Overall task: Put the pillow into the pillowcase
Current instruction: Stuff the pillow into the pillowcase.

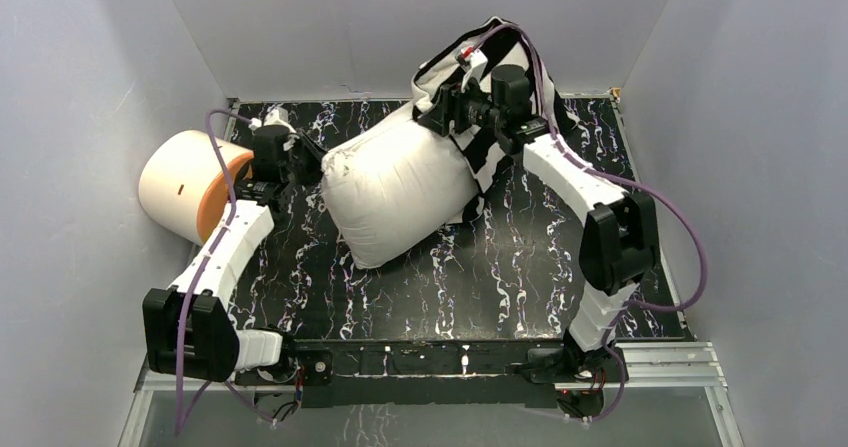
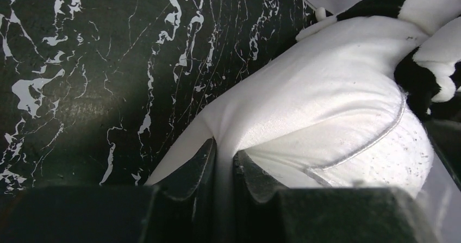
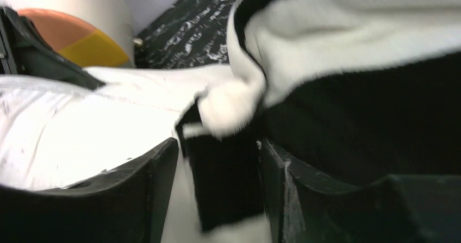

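Observation:
The white pillow (image 1: 400, 187) lies tilted across the middle of the marbled table. Its far right end is tucked into the striped pillowcase (image 1: 470, 67), which is bunched up at the back. My left gripper (image 1: 312, 164) is at the pillow's far left corner. In the left wrist view its jaws (image 2: 225, 148) pinch a fold of the pillow (image 2: 326, 91). My right gripper (image 1: 440, 115) hovers at the pillowcase mouth. In the right wrist view its jaws (image 3: 218, 145) stand apart, with a loose, blurred edge of the pillowcase (image 3: 353, 47) hanging between them beside the pillow (image 3: 81, 129).
A cream cylinder with an orange face (image 1: 185, 182) lies at the left wall, just behind my left arm. Grey walls close in the black white-veined tabletop (image 1: 450, 277) on three sides. The arm bases sit on the rail at the near edge.

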